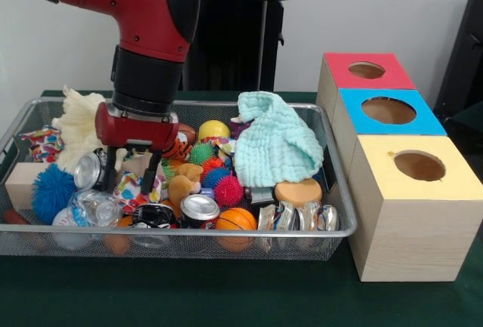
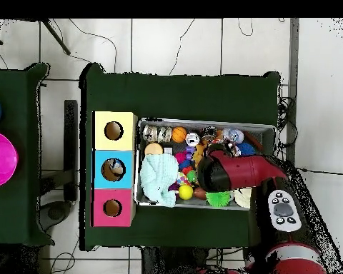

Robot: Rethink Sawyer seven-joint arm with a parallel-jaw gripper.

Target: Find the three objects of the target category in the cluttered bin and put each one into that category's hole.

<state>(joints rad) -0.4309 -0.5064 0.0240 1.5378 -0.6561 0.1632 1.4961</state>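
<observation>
Gripper (image 1: 130, 170) low in left part of wire bin (image 1: 332, 230), fingers spread, straddling patterned cloth (image 1: 136, 187); grasp on it probably none, view poor. Crushed can (image 1: 87, 170) just beside left finger. 3 hole boxes: red (image 1: 377, 79), blue (image 1: 355, 127), yellow (image 1: 407, 229).

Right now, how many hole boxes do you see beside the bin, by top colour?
red box: 1
blue box: 1
yellow box: 1
Total: 3
</observation>
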